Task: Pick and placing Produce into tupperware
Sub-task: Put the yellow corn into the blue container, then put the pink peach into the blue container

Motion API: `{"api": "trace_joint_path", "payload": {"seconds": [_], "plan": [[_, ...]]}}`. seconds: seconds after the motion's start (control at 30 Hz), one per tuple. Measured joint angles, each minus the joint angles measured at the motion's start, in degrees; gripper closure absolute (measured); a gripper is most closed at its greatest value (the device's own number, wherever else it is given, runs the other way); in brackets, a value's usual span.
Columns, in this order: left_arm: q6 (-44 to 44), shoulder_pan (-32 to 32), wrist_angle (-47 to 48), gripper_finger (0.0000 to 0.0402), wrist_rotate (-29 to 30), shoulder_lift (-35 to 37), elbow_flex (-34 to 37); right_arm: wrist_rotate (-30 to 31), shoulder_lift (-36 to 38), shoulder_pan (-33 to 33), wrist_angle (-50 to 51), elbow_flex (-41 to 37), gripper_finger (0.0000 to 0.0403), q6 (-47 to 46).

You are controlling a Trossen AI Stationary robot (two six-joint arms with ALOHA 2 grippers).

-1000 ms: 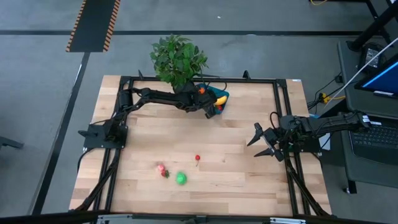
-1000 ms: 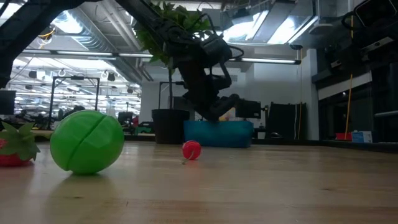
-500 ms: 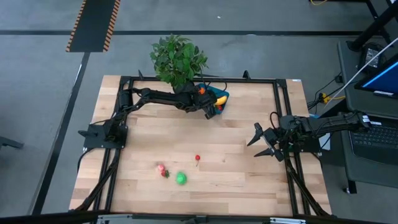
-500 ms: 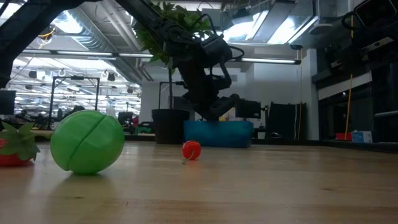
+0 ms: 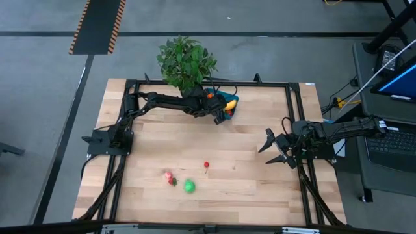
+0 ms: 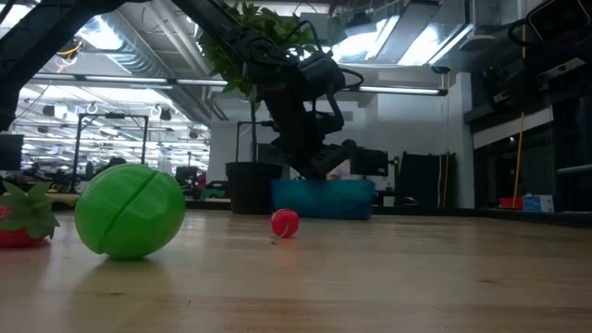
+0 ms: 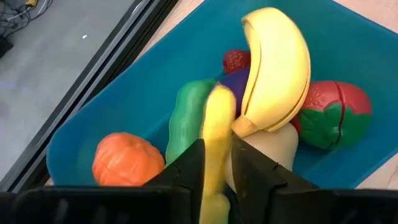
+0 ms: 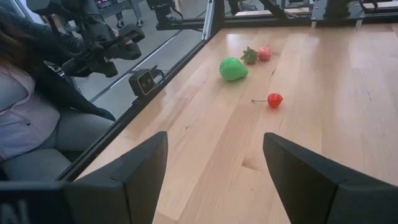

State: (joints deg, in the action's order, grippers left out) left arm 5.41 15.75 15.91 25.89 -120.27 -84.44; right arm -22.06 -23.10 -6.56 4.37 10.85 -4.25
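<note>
The teal tupperware point(image 5: 230, 101) point(image 6: 324, 199) stands at the table's far edge and holds several pieces of produce: a banana point(image 7: 277, 68), an orange piece point(image 7: 127, 158), a green piece point(image 7: 186, 118) and a red-and-green piece point(image 7: 333, 115). My left gripper point(image 5: 221, 116) point(image 7: 217, 180) hangs over its blue wall point(image 7: 124, 93), slanting down, with a long yellow piece point(image 7: 216, 118) between its fingers. A small red piece point(image 5: 207, 165), a green ball point(image 5: 189, 186) and a strawberry point(image 5: 169, 177) lie on the near half of the table. My right gripper point(image 5: 273, 148) point(image 8: 214, 162) waits open at the right edge. My left gripper has the yellow piece's near part point(image 7: 214, 186) between its two fingers, which lie along it and slant down from the table's left side. The piece's far end point(image 7: 219, 99) reaches out between the green piece and the banana. The piece shows blurred; whether both fingers still touch it, I cannot tell.
A leafy potted plant point(image 5: 185, 62) stands just left of the tupperware, its dark pot point(image 6: 250, 188) beside it. The black frame rails point(image 5: 296, 123) run along the table's edges. A seated person point(image 8: 37, 93) shows beyond the table in the right wrist view.
</note>
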Motion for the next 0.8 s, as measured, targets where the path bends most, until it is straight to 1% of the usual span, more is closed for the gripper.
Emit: {"api": "trace_joint_path", "payload": {"seconds": [0.23, 0.37, 0.6, 0.8], "plan": [[-2.49, -0.32, -0.19, 0.0282, 0.27, 0.02, 0.00, 0.00, 0.01, -0.01, 0.01, 0.00, 0.0137, 0.00], [-3.50, -0.39, -0.41, 0.0264, 0.42, 0.07, 0.00, 0.00, 0.01, 0.00, 0.01, 0.00, 0.0137, 0.00], [-4.48, -0.44, -0.83, 0.0252, 1.04, 0.09, 0.00, 0.02, 0.01, 0.01, 0.01, 0.00, 0.0137, 0.00], [-4.52, -0.46, -2.38, 0.0259, 1.22, 0.89, 0.10, 0.01, 0.00, -0.01, 0.01, 0.00, 0.0137, 0.00]]}}
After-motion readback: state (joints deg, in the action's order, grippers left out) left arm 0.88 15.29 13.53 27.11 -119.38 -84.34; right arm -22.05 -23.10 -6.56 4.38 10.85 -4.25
